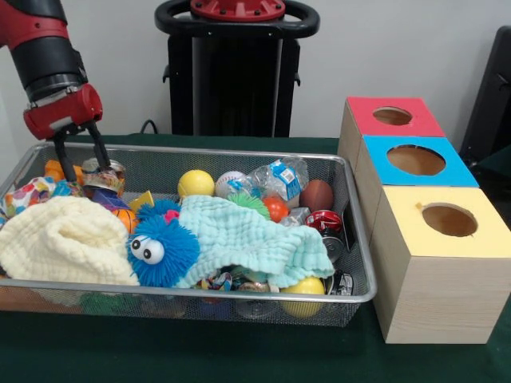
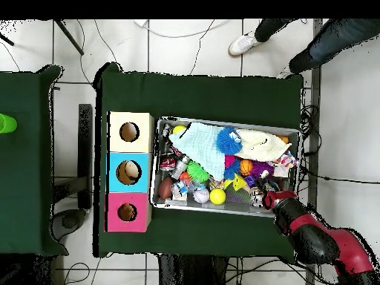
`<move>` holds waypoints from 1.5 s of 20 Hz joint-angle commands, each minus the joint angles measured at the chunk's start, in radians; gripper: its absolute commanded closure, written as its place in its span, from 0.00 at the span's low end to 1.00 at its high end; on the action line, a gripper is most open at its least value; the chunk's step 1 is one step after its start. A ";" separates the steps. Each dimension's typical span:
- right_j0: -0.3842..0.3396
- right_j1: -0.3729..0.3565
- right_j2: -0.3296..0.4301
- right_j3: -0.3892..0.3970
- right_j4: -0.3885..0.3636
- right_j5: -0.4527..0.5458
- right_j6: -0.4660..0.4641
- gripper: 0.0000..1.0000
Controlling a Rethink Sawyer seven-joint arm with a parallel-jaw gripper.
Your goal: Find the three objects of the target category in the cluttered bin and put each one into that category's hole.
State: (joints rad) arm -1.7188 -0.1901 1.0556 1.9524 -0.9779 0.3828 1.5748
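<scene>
We are observing the pincer point(image 1: 81, 156), fingers spread and released, straddling a small can point(image 1: 104, 175) in the bin point(image 1: 239, 153) corner; it should descend squarely before clenching.

You have a green-covered counter point(image 1: 239, 359) carrying the wire-mesh bin point(image 1: 355, 239) beneath the fingers point(image 1: 100, 152) and, away from them past the bin's far end, three wooden boxes point(image 1: 439, 295).

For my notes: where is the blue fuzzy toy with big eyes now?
In the front view, the blue fuzzy toy lies in the wire bin, left of centre, between the cream cloth and mint cloth.
</scene>
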 commanded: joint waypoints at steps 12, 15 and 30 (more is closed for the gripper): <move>-0.068 0.193 0.086 -0.076 0.072 0.148 -0.580 0.00; -0.055 0.181 0.067 -0.077 0.063 0.125 -0.559 0.00; 0.454 -0.279 -0.402 -0.040 -0.038 0.081 0.115 0.00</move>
State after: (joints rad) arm -1.4710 -0.2914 0.9131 1.9544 -0.9457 0.3880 1.3267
